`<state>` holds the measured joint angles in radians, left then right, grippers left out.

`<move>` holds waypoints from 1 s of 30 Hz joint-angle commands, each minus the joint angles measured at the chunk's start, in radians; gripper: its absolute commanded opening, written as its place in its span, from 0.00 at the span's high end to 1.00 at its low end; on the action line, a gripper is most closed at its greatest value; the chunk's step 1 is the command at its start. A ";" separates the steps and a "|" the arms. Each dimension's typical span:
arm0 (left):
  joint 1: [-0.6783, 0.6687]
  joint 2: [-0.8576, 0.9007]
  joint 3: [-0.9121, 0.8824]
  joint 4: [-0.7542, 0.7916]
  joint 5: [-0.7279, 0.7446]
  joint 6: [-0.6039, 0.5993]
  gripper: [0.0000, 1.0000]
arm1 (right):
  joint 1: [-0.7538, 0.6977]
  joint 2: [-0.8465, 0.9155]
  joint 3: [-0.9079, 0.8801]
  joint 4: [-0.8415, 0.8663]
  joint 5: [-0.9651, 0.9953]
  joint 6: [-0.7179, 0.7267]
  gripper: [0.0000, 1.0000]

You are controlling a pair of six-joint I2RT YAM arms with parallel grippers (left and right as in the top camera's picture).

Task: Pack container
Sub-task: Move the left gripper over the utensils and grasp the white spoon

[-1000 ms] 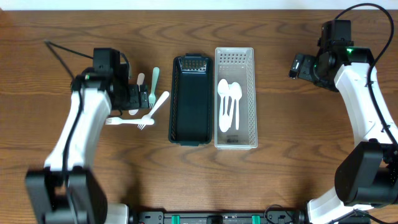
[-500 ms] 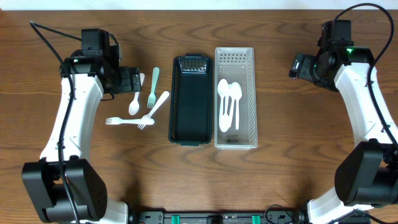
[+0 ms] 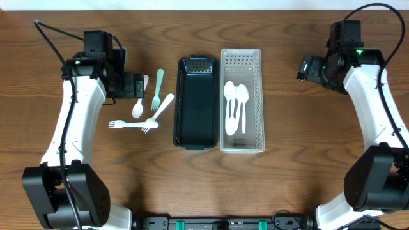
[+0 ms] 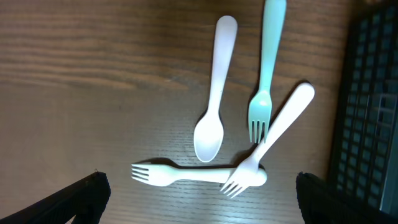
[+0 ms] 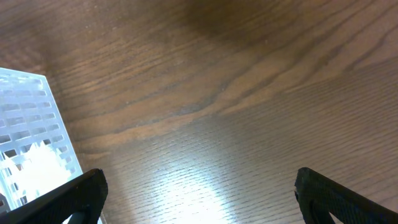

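A white spoon (image 3: 138, 107), a teal fork (image 3: 157, 88) and two white forks (image 3: 162, 108) (image 3: 124, 124) lie on the wood left of a black container (image 3: 195, 142). A white basket (image 3: 241, 148) beside it holds white spoons (image 3: 235, 105). My left gripper (image 3: 137, 85) is open and empty, just left of the cutlery. In the left wrist view the spoon (image 4: 214, 106), the teal fork (image 4: 266, 68) and the white forks (image 4: 277, 137) (image 4: 180, 174) lie ahead of my open left gripper (image 4: 199, 208). My right gripper (image 3: 303, 67) is open and empty, right of the basket.
The black container's wall (image 4: 370, 106) shows at the right edge of the left wrist view. The basket's corner (image 5: 28, 118) shows at the left of the right wrist view, with bare wood under the right gripper (image 5: 202, 202).
My left arm has moved up a little. The cutlery has not moved. The right arm is still.
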<state>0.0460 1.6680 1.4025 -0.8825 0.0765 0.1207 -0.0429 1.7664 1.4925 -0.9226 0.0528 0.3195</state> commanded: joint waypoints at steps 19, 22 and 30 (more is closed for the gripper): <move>0.010 0.291 0.015 0.089 0.002 0.077 0.02 | -0.005 -0.010 0.016 -0.002 -0.001 -0.002 0.01; 0.010 0.306 0.015 0.122 0.002 0.057 0.02 | -0.005 -0.010 0.016 -0.002 -0.001 -0.002 0.01; 0.010 0.354 0.015 0.187 0.001 0.091 0.02 | -0.005 -0.010 0.016 -0.002 -0.001 -0.002 0.01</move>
<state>0.0505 1.9812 1.4040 -0.7025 0.0784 0.1951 -0.0429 1.7664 1.4925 -0.9230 0.0528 0.3199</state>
